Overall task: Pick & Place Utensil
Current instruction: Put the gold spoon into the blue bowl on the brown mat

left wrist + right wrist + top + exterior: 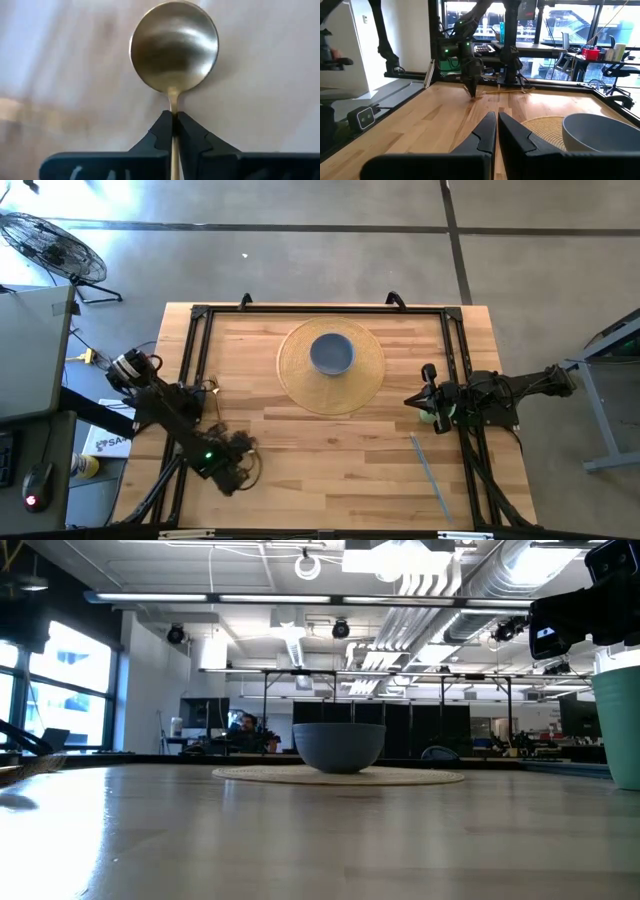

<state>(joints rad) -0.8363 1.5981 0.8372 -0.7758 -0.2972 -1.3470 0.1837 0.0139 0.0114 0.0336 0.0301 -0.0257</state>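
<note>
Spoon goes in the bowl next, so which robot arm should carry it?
Left. Its end effector is shut on the spoon. The right end effector is shut and holds nothing.

One spoon [173, 47], one bowl [331, 353], one round woven mat [300, 380], one green cup [620, 725], two arms.

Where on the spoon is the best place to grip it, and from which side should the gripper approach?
Grip the spoon on its thin handle just behind the round bowl, coming straight down from above. The handle is narrow enough for the jaws, while the bowl is wide and curved. The left gripper already holds it there, jaws shut on the neck.
</note>
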